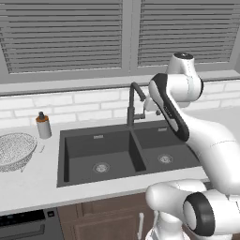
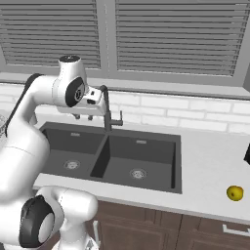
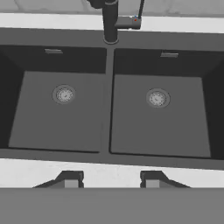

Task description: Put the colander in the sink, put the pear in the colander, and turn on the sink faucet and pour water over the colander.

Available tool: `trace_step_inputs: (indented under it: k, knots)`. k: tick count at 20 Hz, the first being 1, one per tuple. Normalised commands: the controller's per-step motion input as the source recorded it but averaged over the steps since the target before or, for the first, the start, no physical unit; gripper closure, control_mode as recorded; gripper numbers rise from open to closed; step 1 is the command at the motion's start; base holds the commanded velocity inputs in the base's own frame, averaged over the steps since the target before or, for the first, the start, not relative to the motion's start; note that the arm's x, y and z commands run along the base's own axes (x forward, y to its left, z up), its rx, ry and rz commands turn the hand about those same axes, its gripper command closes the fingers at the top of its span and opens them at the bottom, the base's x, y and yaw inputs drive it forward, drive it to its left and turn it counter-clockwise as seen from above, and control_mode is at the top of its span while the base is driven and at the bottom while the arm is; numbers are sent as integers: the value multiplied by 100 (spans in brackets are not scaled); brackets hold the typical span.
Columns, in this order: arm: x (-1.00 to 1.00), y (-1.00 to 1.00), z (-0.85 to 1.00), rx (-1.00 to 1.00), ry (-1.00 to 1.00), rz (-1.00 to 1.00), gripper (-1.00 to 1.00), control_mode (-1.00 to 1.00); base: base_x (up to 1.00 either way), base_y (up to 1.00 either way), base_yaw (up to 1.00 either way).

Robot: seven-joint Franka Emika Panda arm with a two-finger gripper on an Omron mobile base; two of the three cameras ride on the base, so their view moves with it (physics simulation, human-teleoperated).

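hovering my gripper [image 3: 108, 179] over the sink [image 3: 109, 151], fingers apart and holding nothing, because i am needing the colander [image 1: 15, 150] waiting on the left counter; the pear [image 2: 235, 193] is sitting far right.

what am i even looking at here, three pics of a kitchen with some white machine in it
It is one moment seen by three cameras. The white machine is a robot arm; two cameras sit behind it, left and right, and the third rides on its hand, looking down into the sink. Its gripper hovers above the sink near the faucet, fingers apart, holding nothing. On the counter, a colander and a soap bottle sit left of the sink, and a pear lies to the right.
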Motion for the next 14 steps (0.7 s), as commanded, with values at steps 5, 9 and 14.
trace_step_inputs:
  k: [5,9,14]
  knots:
    - [-31,12,-2,0,-9,0,-100,-100,0,0,0]
    - [-61,48,-13,0,-5,0,-100,-100,0,0,0]
    - [-58,63,-19,9,0,0,-100,-100,0,0,0]
